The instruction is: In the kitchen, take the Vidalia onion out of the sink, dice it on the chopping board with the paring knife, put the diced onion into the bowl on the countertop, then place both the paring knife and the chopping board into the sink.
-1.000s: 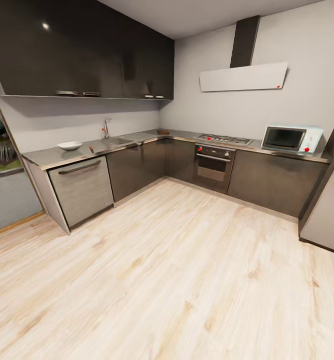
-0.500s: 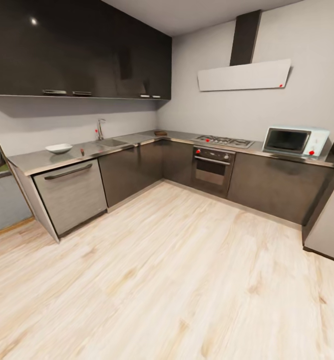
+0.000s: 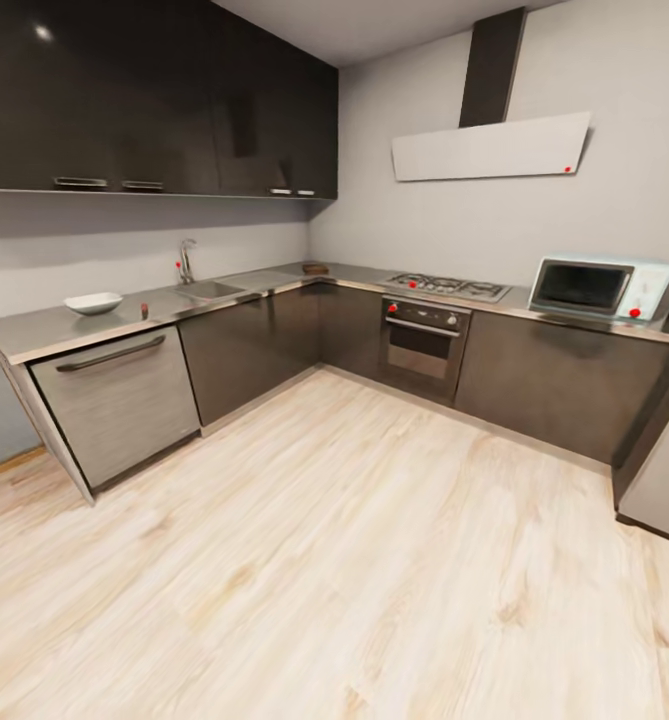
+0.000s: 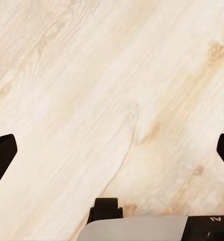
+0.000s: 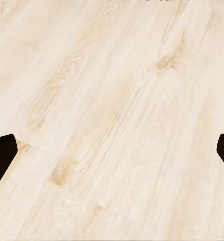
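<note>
I am far from the sink (image 3: 206,291) and bowl (image 3: 93,302), nothing is done, and both my grippers (image 4: 112,150) (image 5: 112,150) are wide apart.

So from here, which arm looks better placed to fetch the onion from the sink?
Neither yet. The sink lies far across the floor, toward the robot's left. Both the left tool and right tool are open over bare floor. Slight lean: left, if that bearing holds.
</note>
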Controlling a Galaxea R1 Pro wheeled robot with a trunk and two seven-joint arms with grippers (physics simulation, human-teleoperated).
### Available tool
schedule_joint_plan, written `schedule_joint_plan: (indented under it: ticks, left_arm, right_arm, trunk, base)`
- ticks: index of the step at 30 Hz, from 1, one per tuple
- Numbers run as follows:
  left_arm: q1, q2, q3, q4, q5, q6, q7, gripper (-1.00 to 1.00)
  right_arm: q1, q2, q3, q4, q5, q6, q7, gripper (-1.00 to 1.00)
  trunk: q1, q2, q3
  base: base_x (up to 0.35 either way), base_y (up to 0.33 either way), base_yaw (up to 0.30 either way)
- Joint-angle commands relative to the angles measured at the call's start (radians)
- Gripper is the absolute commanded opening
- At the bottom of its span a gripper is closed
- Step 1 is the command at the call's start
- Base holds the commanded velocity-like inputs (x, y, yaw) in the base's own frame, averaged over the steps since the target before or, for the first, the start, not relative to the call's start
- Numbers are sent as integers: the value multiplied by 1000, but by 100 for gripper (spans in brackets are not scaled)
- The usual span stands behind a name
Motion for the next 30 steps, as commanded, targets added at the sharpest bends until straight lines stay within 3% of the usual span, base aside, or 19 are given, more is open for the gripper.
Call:
schedule_joint_plan:
  ticks: [1,30]
  left_arm:
    - [0,0,0,-1,0,-2,0,100]
    - [0,0,0,0,0,-2,0,100]
  right_arm:
    - [-1,1,-2,1,-1,-3,0,100]
    - [-1,2,0,1,0,-3,0,100]
  trunk:
    - [1,0,-1]
    - [1,0,-1]
  base:
    - [328,-142,0]
    - [328,-141,0]
